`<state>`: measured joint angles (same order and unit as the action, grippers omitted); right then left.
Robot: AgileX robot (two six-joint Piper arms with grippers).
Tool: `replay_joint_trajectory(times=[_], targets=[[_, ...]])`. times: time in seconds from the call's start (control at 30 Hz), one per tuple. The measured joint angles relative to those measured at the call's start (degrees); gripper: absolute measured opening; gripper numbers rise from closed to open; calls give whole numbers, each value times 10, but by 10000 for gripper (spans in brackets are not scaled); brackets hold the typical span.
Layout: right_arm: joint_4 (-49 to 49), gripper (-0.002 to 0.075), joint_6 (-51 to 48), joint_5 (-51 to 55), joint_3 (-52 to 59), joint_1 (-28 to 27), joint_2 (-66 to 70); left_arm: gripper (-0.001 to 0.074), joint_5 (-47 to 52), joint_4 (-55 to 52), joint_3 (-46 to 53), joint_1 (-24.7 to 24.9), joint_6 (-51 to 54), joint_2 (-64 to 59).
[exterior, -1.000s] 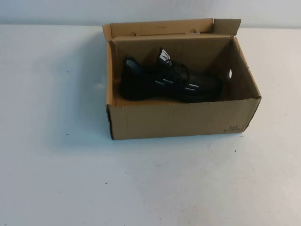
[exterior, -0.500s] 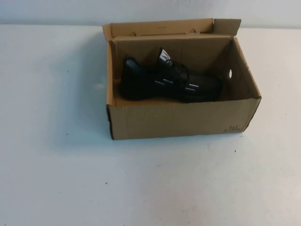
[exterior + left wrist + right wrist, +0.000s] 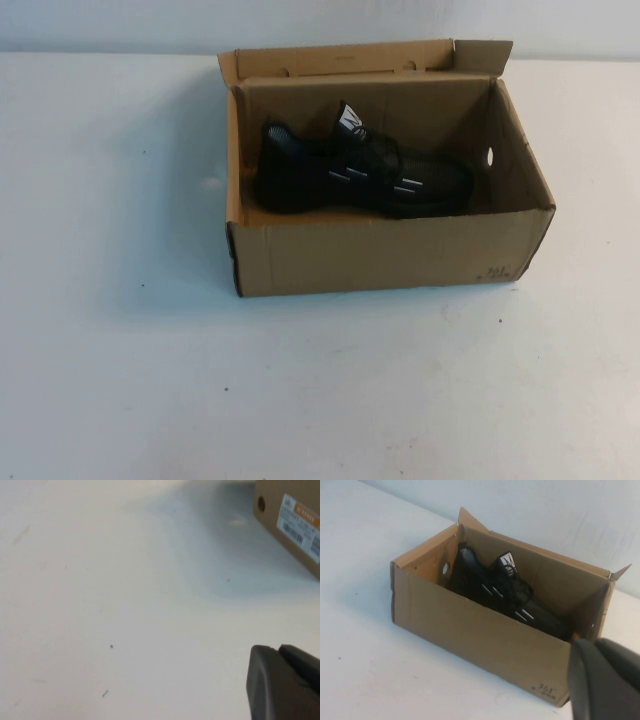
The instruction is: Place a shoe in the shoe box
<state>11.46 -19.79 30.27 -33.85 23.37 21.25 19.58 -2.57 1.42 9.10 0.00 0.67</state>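
Observation:
The black sneaker (image 3: 360, 172) lies on its side inside the open brown shoe box (image 3: 390, 255) at the table's middle back, with its toe towards the right. It also shows in the right wrist view (image 3: 507, 592), inside the box (image 3: 470, 630). Neither arm shows in the high view. My left gripper (image 3: 277, 649) is shut and empty above bare table, with a corner of the box (image 3: 280, 525) far from it. My right gripper (image 3: 592, 642) is shut and empty, held back from the box's near right corner.
The white table (image 3: 150, 350) lies bare around the box. The box's flaps stand up at the back (image 3: 340, 58). A white barcode label (image 3: 300, 522) is on the box's end wall.

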Motion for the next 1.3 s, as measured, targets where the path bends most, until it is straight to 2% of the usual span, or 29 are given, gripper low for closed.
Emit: replay_joint_trajectory(times=[0.1, 0.97, 1.07, 1.3], targets=[[0, -16, 0, 0, 0, 0, 0, -1, 26, -2, 0, 0, 0, 0], [0, -16, 0, 0, 0, -3, -6, -1, 27, -8, 0, 0, 0, 0], [6, -16, 0, 0, 0, -27, -23, -1, 27, -8, 0, 0, 0, 0], [23, -16, 0, -6, 26, -124, -79, -1, 27, -8, 0, 0, 0, 0]])
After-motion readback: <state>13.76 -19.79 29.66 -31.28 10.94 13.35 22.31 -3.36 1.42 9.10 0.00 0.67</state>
